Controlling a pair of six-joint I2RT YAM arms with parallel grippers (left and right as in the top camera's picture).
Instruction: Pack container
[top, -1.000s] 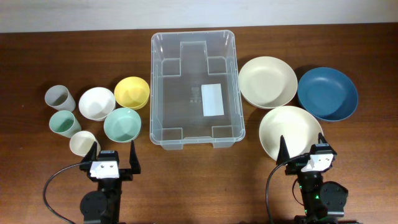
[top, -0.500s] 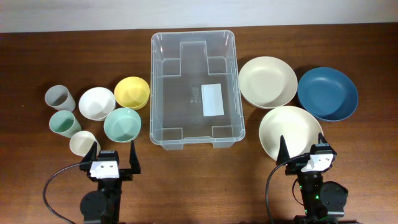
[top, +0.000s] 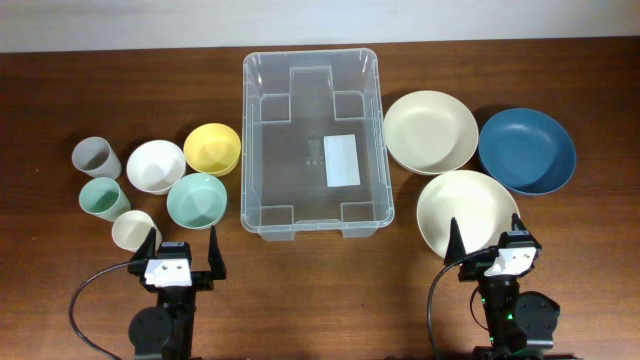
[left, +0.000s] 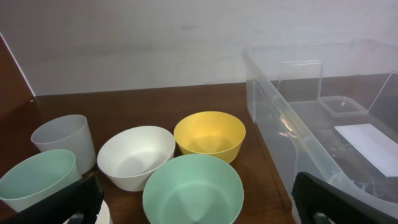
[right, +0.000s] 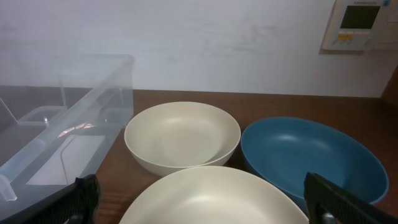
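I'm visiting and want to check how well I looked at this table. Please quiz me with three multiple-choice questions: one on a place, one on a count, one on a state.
1. Where is the blue bowl? A. left of the bin; B. right of the bin; C. inside it.
2. How many cups stand on the table? A. two; B. three; C. five.
3. The bin is: A. packed full; B. lidded; C. free of dishes.
Answers: 1 B, it lies at the far right. 2 B, one grey, one mint, one cream. 3 C, only a white label shows.

Yellow bowl (left: 209, 135) near the container (left: 291, 132)
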